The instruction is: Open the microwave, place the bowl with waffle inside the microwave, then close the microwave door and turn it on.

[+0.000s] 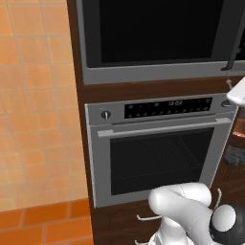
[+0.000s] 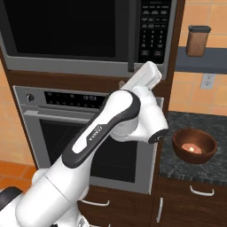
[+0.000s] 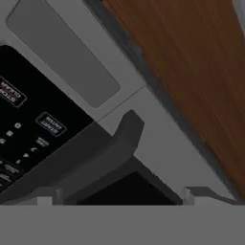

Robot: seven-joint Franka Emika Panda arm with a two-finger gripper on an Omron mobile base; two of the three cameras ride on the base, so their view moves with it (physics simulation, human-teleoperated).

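Both jaws stand wide apart, holding nothing, close to the microwave door [image 2: 66, 29] handle's lower end. Door shut. Bowl [image 2: 194, 145] sits on dark tabletop [image 2: 177, 128], front edge, right of oven [image 1: 160, 153].

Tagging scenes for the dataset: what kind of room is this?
A rendered home kitchen, by the look of it: a built-in microwave stacked over a silver wall oven in dark wood cabinets, with a bowl of food on a dark stone counter beside them.

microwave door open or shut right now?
Shut. The microwave door sits flush in its frame, its handle beside the keypad; the bowl is on the counter.
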